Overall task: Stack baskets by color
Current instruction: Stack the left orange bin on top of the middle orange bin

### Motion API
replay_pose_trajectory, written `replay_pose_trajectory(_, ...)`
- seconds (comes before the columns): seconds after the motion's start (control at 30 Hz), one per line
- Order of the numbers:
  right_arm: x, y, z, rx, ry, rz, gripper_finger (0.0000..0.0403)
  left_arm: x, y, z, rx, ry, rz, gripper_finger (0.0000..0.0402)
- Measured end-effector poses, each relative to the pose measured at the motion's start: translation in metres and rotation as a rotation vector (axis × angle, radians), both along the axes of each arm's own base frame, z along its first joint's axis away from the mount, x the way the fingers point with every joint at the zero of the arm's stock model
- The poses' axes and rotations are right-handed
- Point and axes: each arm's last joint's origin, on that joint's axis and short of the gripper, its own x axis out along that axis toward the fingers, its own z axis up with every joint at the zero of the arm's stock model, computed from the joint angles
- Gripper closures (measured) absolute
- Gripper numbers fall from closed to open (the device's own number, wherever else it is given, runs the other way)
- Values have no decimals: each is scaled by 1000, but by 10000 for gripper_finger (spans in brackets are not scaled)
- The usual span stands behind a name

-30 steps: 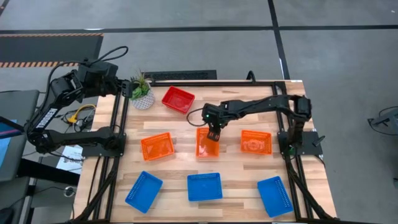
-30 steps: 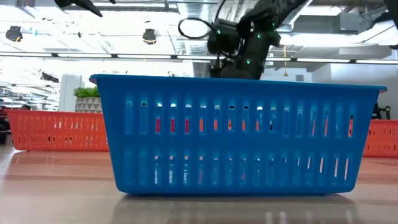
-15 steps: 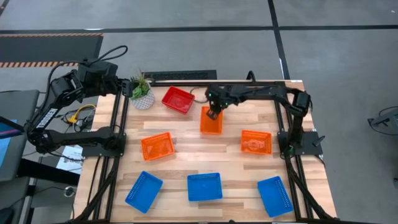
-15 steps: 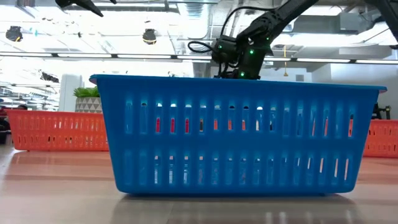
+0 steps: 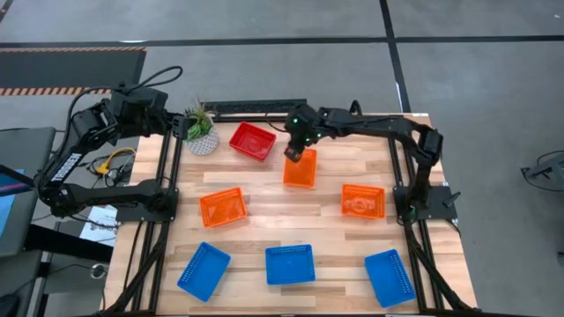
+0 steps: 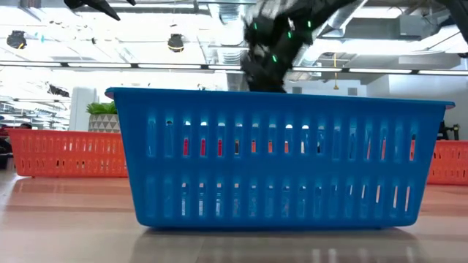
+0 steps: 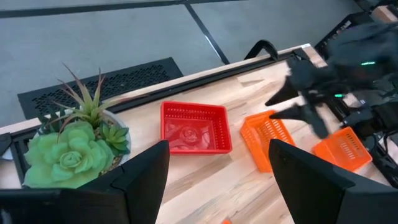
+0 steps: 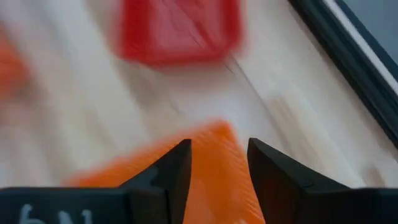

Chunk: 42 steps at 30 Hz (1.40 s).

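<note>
**Right gripper is empty above orange basket near back of counter**

You've got the right gripper [image 5: 297, 151] moving up and away from an orange basket [image 5: 300, 169], jaws part open with nothing between them; in the wrist view the basket [image 8: 186, 168] sits beyond the two fingers [image 8: 166, 171]. That basket is at center-back of the counter [image 5: 335, 233], just beside the red basket [image 5: 252, 141], not touching it as far as you can tell from the high view. The basket is resting on the wood.

Other baskets, working outward:
- Orange basket on the left [image 5: 222, 207], mid row, well apart from the center-back one.
- Orange basket on the right [image 5: 362, 201], mid row, looks like more than one nested, can't confirm.
- Red one at back-left, tilted a bit vs. the counter edge; may also be a nested set, can't tell.
- Three blue along the front: left blue basket [image 5: 204, 269], middle blue basket [image 5: 290, 264], right blue basket [image 5: 389, 276], all separate, apart from each other.

Low view: the middle blue basket [image 6: 278, 157] fills the frame, right arm blurred above it.

Left gripper [image 5: 176, 123] is parked off the back-left corner, next to the potted plant [image 5: 200, 129]; jaws open, nothing between them in its wrist view.
</note>
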Motion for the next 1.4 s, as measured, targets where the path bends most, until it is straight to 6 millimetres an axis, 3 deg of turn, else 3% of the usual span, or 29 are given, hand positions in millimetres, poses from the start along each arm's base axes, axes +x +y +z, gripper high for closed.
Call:
replay_pose_trajectory(0.13,26,41,22,-29,-151,99,210,0,0,-1,-5,8,0,139)
replay_pose_trajectory(0.23,49,72,26,-105,-280,144,210,-1,0,-1,-4,10,3,139)
replay_pose_trajectory(0.33,58,91,20,-153,-305,153,217,-1,0,-1,-2,11,7,139)
replay_pose_trajectory(0.4,73,94,17,-190,-390,158,221,-1,0,-1,-2,11,7,139)
replay_pose_trajectory(0.6,93,102,-2,-100,-432,256,223,-1,0,-1,-28,-9,30,139)
replay_pose_trajectory(0.87,143,146,-36,-56,-443,424,211,1,1,-2,-55,-24,62,139)
replay_pose_trajectory(1.1,178,151,-48,-48,-405,395,182,1,0,-2,-31,3,2,139)
replay_pose_trajectory(1.4,193,144,-56,-231,-251,429,181,1,0,-2,-15,29,-28,139)
